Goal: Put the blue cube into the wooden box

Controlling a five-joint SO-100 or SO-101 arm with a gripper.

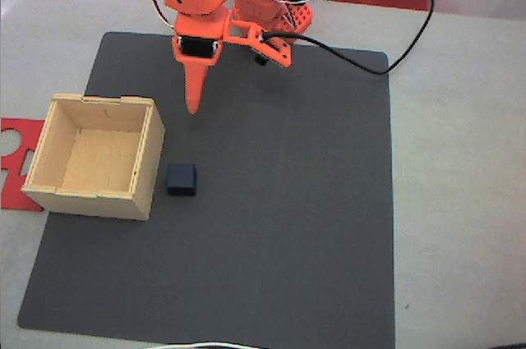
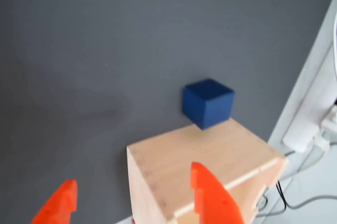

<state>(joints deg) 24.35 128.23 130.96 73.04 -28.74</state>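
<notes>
Orange printed parts form the arm [image 1: 222, 12], mounted at the top edge of the fixed view, with a black cable [image 1: 394, 53] looping off to the right. The gripper [image 2: 131, 200] points down toward a dark grey mat [image 1: 271, 226] and holds nothing. In the wrist view its two orange fingertips [image 2: 208, 192] stand clearly apart, with the wooden box [image 1: 94, 156] showing between them; in the fixed view the fingers overlap into a single spike [image 1: 194, 90], so the gap cannot be judged there.

The wooden box sits on the left part of the mat, open side up and empty, made of pale plywood with notched corners. The blue cube [image 1: 182, 179] rests flat on the mat just beside the right wall of the box in the fixed view, close to it but probably not touching; the blur leaves this uncertain. In the wrist view the cube [image 2: 208, 104] appears just beyond the box wall [image 2: 200, 161].

A flat red cut-out sheet [image 1: 16, 160] lies on the pale table [image 1: 460, 201], partly under the left side of the box.
</notes>
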